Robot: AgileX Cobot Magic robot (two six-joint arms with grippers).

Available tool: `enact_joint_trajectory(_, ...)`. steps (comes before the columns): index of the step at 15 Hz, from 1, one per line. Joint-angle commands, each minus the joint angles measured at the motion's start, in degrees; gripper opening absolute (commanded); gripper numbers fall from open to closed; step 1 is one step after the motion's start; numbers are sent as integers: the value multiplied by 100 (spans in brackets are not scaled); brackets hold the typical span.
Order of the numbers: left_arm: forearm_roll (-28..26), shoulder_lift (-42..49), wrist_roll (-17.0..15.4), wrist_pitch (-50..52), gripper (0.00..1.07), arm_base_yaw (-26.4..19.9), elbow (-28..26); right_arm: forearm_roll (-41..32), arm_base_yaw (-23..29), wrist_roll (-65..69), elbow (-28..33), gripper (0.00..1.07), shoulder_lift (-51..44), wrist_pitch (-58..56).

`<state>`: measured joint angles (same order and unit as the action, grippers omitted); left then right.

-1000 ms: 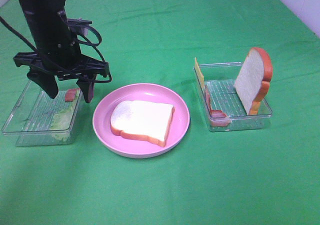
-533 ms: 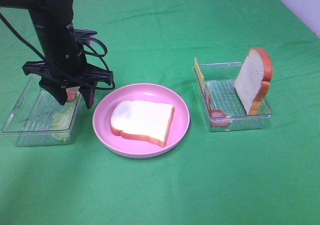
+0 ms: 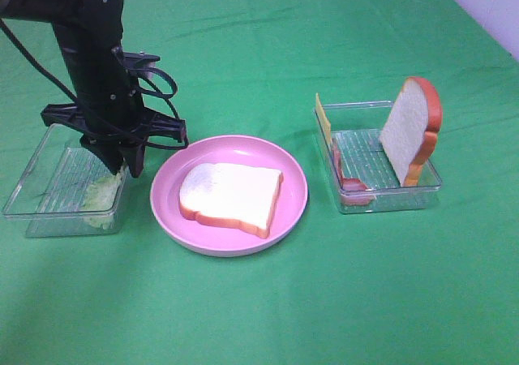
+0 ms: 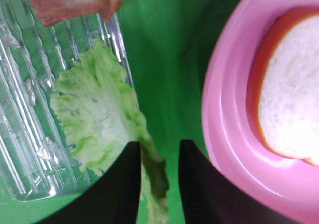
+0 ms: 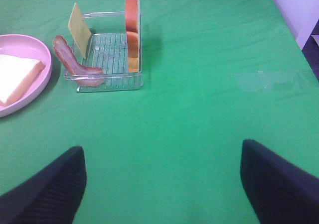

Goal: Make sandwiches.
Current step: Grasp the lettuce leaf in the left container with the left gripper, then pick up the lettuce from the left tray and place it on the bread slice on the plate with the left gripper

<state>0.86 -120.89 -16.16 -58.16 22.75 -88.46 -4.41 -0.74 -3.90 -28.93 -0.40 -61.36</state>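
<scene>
The left arm stands near-vertical over the left tray (image 3: 32, 188), at 9 o'clock from the pink plate (image 3: 166, 196). It points the left gripper (image 3: 126, 167) straight down at the tray's 3 o'clock wall. The jaws are narrow, with the edge of the lettuce leaf (image 4: 94, 119) between the fingertips, but I cannot tell if they pinch it. The leaf drapes over that wall, and a bacon piece (image 4: 70, 2) lies further in.

A bread slice (image 3: 231, 193) lies flat on the plate.

At 3 o'clock from the plate, the right tray (image 3: 381, 199) holds three things:
- **9 o'clock wall:** a cheese square (image 3: 323, 120) stands here.
- **7 o'clock corner:** a bacon strip (image 3: 350, 183) leans here.
- **3 o'clock side:** an upright bread slice (image 3: 412, 130) stands here.

The right gripper (image 5: 162, 152) hangs above the green cloth (image 5: 199, 109), well apart from the tray, with its jaws wide and nothing between them.
</scene>
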Motion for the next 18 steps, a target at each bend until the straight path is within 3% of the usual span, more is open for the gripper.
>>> enact_joint_trajectory(1, 11, -23, -52, 92, 13, 29, -6, -23, -23, -80, 11, 79, -69, 69)
enact_joint_trajectory(3, 11, -23, -52, 109, 0, 29, -6, -23, -23, -80, 11, 79, -69, 69)
enact_joint_trajectory(8, 6, 40, -34, -40, 0, 29, -6, -23, -23, -80, 11, 79, -69, 69)
enact_joint_trajectory(13, -304, 653, -11, -103, 0, 63, -11, -23, -23, -86, 11, 79, -69, 69)
enact_joint_trajectory(16, -985, 877, 327, 34, 0, 74, -11, -23, -23, -86, 11, 79, -69, 69)
enact_joint_trajectory(17, -1409, 917, 596, 195, 0, 74, -11, -23, -23, -86, 11, 79, -69, 69)
enact_joint_trajectory(18, -2515, 900, 1106, 596, 0, 80, -11, -23, -23, -86, 11, 79, -69, 69)
